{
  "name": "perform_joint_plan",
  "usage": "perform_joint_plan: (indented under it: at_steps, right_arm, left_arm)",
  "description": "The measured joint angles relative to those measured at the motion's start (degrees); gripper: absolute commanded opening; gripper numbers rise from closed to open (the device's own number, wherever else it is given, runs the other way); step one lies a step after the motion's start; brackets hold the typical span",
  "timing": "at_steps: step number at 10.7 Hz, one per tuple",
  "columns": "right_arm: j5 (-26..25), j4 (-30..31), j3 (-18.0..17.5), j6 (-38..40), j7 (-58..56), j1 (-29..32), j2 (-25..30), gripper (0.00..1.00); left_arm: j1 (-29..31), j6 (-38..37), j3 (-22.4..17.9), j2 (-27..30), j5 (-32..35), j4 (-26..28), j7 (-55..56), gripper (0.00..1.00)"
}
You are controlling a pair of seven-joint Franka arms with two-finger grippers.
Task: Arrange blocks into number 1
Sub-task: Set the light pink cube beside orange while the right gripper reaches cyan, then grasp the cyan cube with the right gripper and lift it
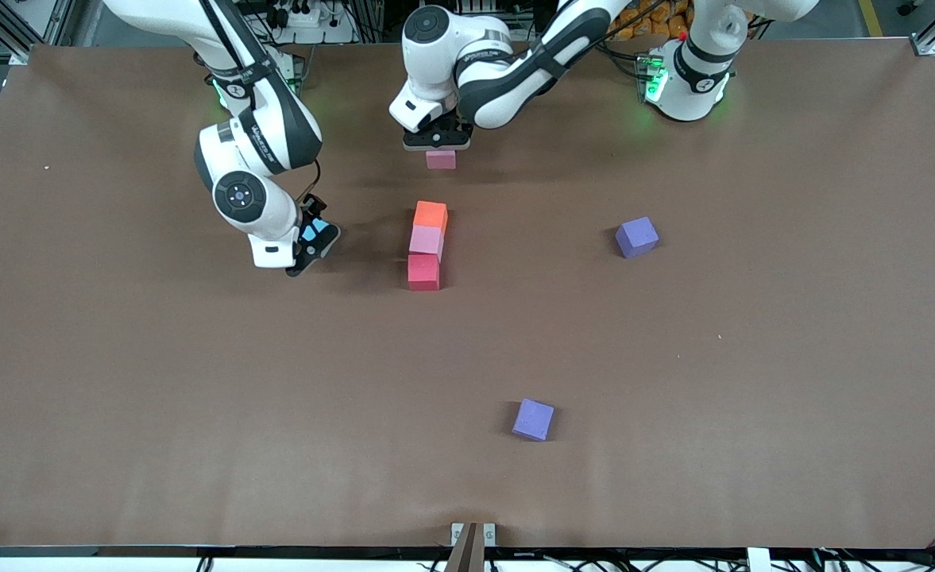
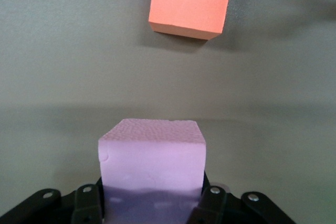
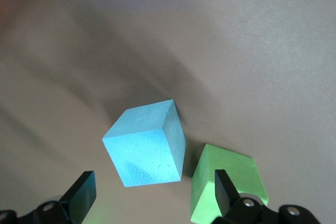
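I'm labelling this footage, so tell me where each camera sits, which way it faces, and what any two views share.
Front view: high across the table, facing both robots' bases; shows both arms, the orange block, pink block, red block in a column, and two purple cubes.
Left wrist view: on the left arm, looking down past the left gripper, which holds a second pink block.
Right wrist view: on the right arm, looking down between the right gripper fingers at the light blue block and green cube.
Shared: front and left wrist views both show the orange block.

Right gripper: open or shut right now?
Open. Right gripper fingers spread either side of the light blue cube, not touching it; green cube alongside.
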State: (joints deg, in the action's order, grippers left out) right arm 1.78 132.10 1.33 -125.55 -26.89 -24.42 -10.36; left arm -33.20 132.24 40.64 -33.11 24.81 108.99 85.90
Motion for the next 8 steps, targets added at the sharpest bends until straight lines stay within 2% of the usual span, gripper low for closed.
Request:
perform_joint_plan:
  at_steps: [3, 6, 8]
  right_arm:
    - [0.00, 5.35, -0.15, -9.49, -3.39, -1.28, 0.19, 1.00]
    - [0.00, 6.50, -0.29, -11.21, -3.46, -3.14, 0.20, 1.00]
    - [0.00, 6.56, -0.29, -11.62, -3.71, -3.65, 0.20, 1.00]
  left_arm:
    - [-1.21, 0.01, -1.39, -5.22, 5.69, -2.90, -0.35, 0.00]
    - [-1.46, 0.01, -2.02, -7.15, 6.16, -5.44, -1.61, 0.00]
    - [-3.20, 0.01, -4.79, -7.57, 6.20, -6.90, -2.04, 0.00]
